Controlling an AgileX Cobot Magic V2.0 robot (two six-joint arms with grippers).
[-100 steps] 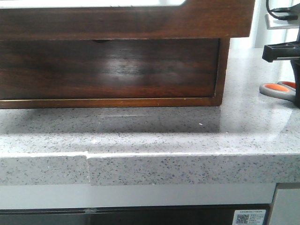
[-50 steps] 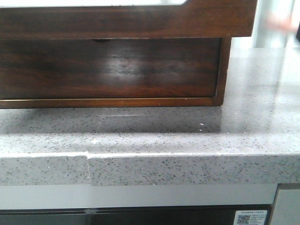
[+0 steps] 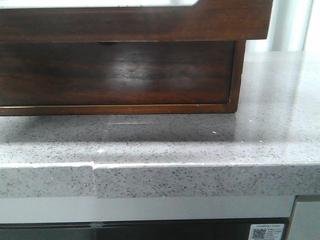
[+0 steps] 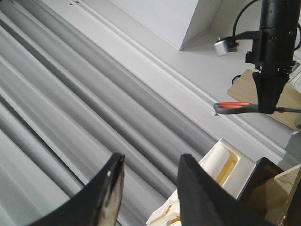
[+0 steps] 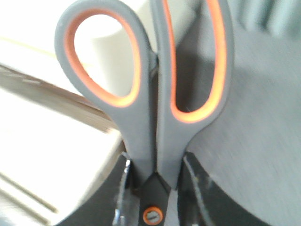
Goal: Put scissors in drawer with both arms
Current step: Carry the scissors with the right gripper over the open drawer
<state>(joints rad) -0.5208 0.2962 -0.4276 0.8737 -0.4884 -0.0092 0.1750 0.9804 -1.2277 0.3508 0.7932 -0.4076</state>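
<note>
The scissors [image 5: 155, 94], with grey handles lined orange, stand handle-up between the fingers of my right gripper [image 5: 155, 162], which is shut on them near the pivot. In the left wrist view the right gripper [image 4: 266, 101] holds the scissors [image 4: 233, 106] level in the air, well above the counter. My left gripper [image 4: 151, 160] is open and empty, raised and facing grey curtain folds. The drawer [image 3: 150, 22], dark brown with a pale cutout along its top edge, juts forward at the top of the front view. Neither gripper shows in the front view.
A like dark drawer front [image 3: 115, 75] with a small notch sits below it in the cabinet frame [image 3: 239, 75]. The unit stands on a speckled grey stone counter [image 3: 200, 145]. A white compartment box [image 4: 235, 162] and a wooden board [image 4: 288, 101] show in the left wrist view.
The right gripper and the scissors, at the right edge of the front view on the counter a second ago, have lifted out of that view. The drawers have not moved.
</note>
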